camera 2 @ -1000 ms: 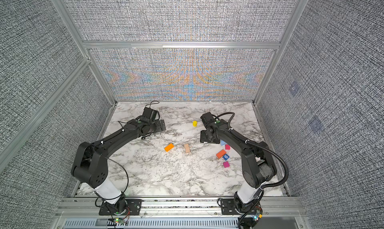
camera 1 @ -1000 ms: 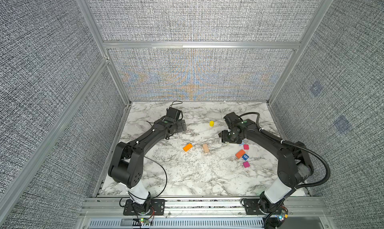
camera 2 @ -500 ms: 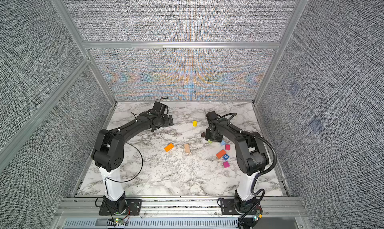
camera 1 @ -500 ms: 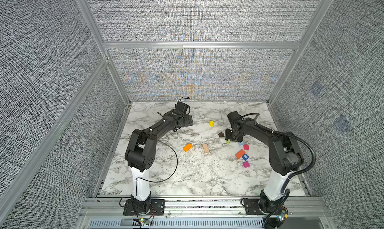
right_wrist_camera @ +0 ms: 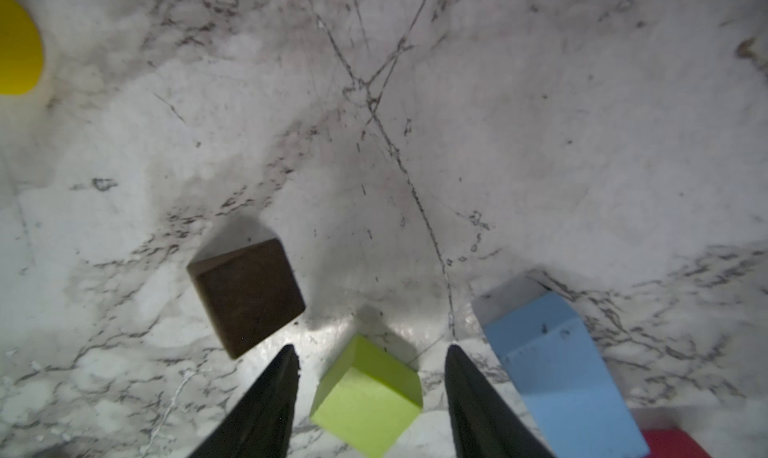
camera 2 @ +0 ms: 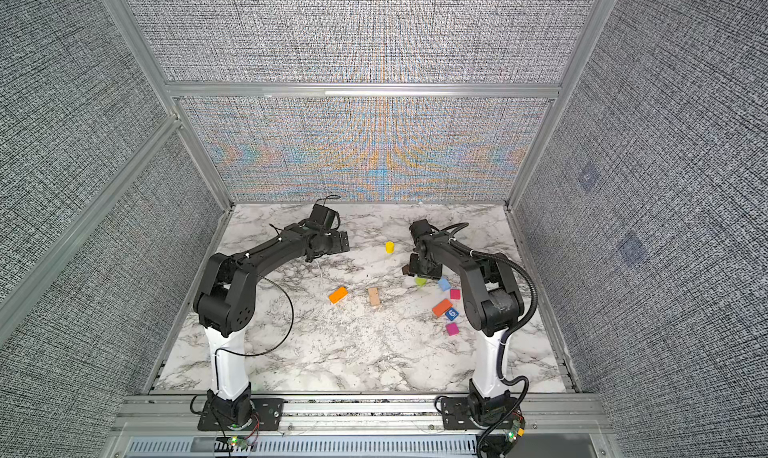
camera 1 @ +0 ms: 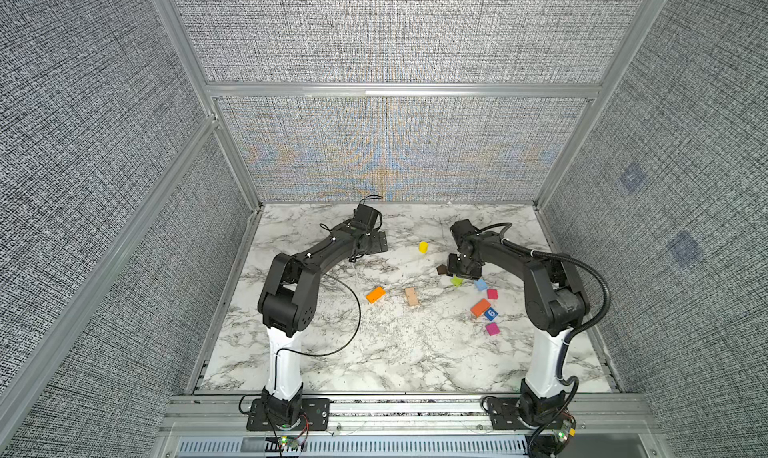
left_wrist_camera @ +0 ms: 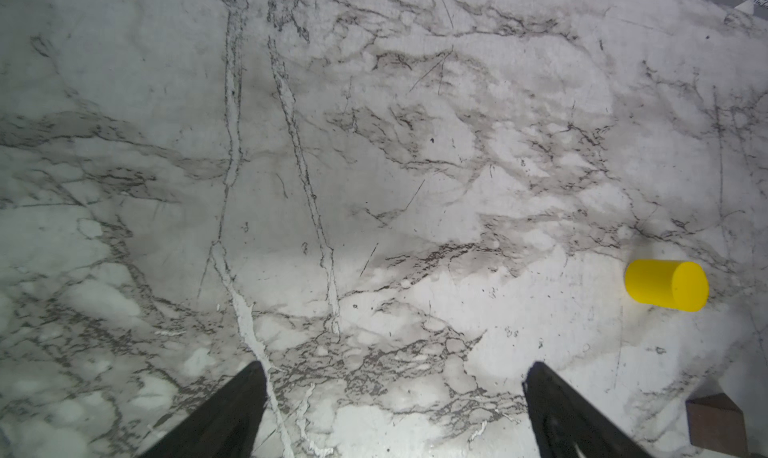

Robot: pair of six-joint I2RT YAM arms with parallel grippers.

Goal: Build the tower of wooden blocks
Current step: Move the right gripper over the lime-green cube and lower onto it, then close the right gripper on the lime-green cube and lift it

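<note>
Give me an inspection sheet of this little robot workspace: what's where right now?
Surface: marble-patterned tabletop, faint scratches.
Job's things: ten blocks, none stacked, no tower begun: orange brick, tan brick, yellow cylinder, dark brown block, green cube, light blue block, pink cube, second orange brick, blue cube marked 6, magenta cube.
Clutter: nothing seen.
Grippers: left gripper open, empty, over bare marble; right gripper open, jaws astride the green cube, gaps on both sides.
Cables: thin black cable loops off the left arm; ribbed hose arcs off the right arm.
Surroundings: grey woven wall panels, aluminium frame.
</note>
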